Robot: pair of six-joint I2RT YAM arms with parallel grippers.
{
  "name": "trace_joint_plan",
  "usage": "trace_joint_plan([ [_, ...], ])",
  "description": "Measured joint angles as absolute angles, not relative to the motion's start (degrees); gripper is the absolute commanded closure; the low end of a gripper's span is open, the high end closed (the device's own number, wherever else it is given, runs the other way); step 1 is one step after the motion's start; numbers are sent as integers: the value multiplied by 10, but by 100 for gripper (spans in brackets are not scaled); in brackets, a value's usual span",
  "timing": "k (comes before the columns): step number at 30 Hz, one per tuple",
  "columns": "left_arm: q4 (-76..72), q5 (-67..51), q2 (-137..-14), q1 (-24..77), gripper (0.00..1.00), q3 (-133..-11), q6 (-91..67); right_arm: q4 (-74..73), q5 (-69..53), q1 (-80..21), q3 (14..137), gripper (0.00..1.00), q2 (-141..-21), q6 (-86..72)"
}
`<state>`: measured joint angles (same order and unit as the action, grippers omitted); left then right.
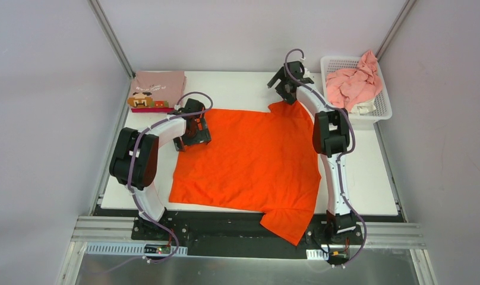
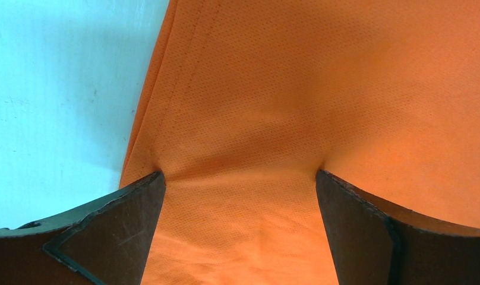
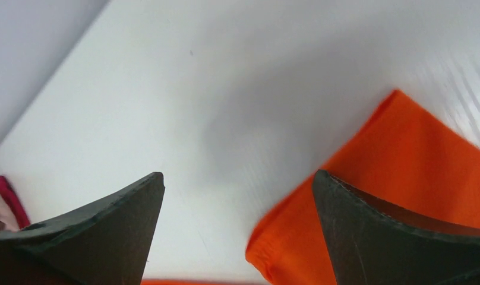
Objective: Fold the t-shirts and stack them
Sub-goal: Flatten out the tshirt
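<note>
Left jaws wide on orange t-shirt (image 1: 249, 160)

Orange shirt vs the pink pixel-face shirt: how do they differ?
Orange shirt lies spread open at centre; pink shirt is folded at the far-left corner. Orange shirt is plain; pink shirt has a pixel face print. Orange shirt covers far more table than pink shirt. Both rest on the table.

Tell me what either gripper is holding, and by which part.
Nothing is held. The left gripper is open over the orange t-shirt; the right gripper is open beside its sleeve.
</note>
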<state>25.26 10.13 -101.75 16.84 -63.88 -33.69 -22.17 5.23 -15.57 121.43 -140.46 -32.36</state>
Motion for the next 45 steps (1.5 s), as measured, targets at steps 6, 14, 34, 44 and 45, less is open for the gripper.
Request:
trace_joint_plan([
  [6, 248, 110, -1015, 168, 1, -634, -337, -142, 53, -147, 1234, 0, -1429, -352],
  [14, 248, 109, -1000, 168, 1, -632, -336, -191, 47, -144, 1281, 0, -1390, -313],
  [34, 269, 27, -1060, 168, 1, -755, -332, -387, 128, -157, 830, 1, -1076, -254],
  [44, 298, -25, -1167, 132, 1, -856, -328, -415, 105, -134, 928, 1, -1211, -248],
  [45, 301, -29, -1178, 126, 1, -871, -328, -415, 102, -130, 941, 1, -1219, -249],
])
